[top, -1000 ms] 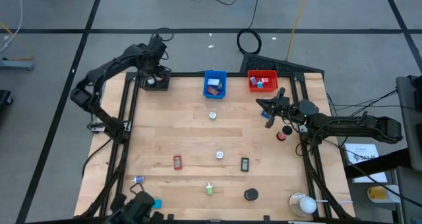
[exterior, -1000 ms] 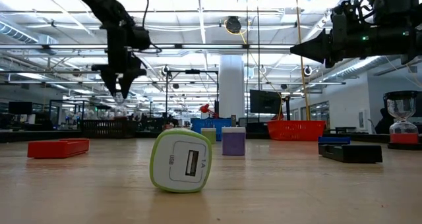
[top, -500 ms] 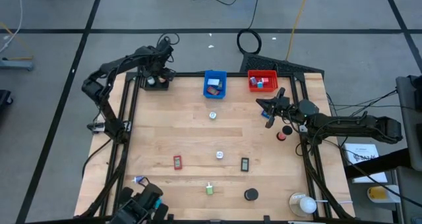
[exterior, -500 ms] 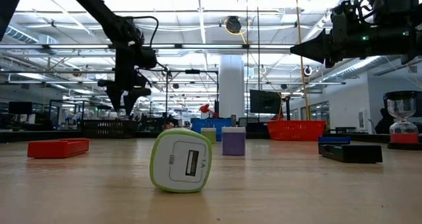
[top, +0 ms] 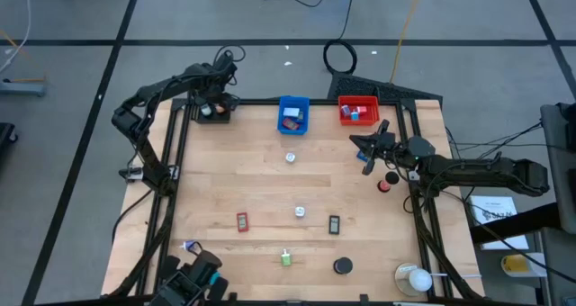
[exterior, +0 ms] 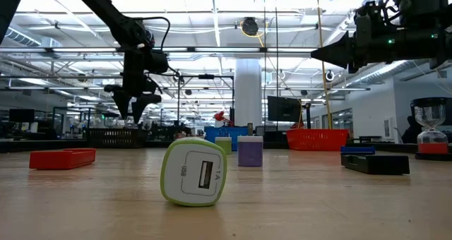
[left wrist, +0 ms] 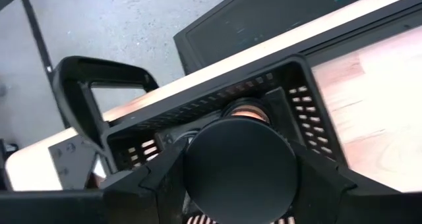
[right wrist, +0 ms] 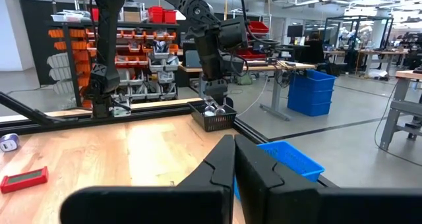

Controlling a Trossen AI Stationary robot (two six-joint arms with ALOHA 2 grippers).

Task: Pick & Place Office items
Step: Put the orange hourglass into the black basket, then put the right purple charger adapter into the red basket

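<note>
My left gripper (top: 214,99) hangs over the black bin (top: 213,112) at the table's far left corner and is shut on an hourglass. Another hourglass lies in that bin. My right gripper (top: 366,153) is shut on nothing and hovers above the table near the red bin (top: 358,110). Loose office items lie on the wood: a white disc (top: 290,157), a red block (top: 242,221), a black block (top: 334,223), a green-and-white charger (exterior: 194,173), a black disc (top: 342,266) and an hourglass with red sand (top: 385,185). My left gripper pinches the hourglass between its two fingers (left wrist: 158,178), one on each side of it. It comes from above, pointing down. The hourglass is lowered into the black bin, with its flat black cap toward the camera.
The blue bin (top: 292,114) and the red bin stand along the far edge and hold small pieces. A roundish white object in a clear holder (top: 414,277) sits at the near right corner. An hourglass (exterior: 431,130) stands at the right. Bare wood lies mid-table.
My left gripper has sunk toward the black bin and shifted slightly toward the table's right, its arm bending further over the far left corner; in the last half second it has kept still.
</note>
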